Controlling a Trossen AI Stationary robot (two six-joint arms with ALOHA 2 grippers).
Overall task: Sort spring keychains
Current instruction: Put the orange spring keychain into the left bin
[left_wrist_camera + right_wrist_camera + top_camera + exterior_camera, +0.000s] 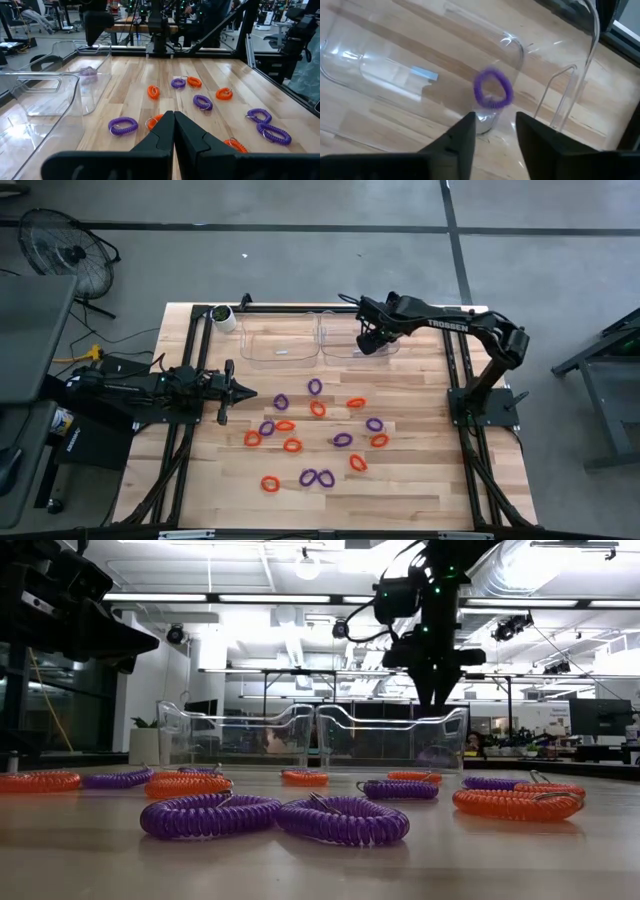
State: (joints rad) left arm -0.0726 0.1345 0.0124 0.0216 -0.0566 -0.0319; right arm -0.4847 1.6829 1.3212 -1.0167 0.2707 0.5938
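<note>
Purple keychain (pixel 493 89) blurred, loose beyond parted, empty right pincer (pixel 492 131) over right bin (pixel 358 352); left pincer (pixel 174 131) shut, empty.

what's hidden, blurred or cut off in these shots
- Purple keychain below the open right gripper: blurred in the right wrist view, so whether it has landed in the right bin cannot be told.
- High view: the arm covers part of that bin.
- Low view: the purple keychain shows behind the bin wall.
- Left wrist view: the shut left gripper hides part of an orange keychain.
</note>
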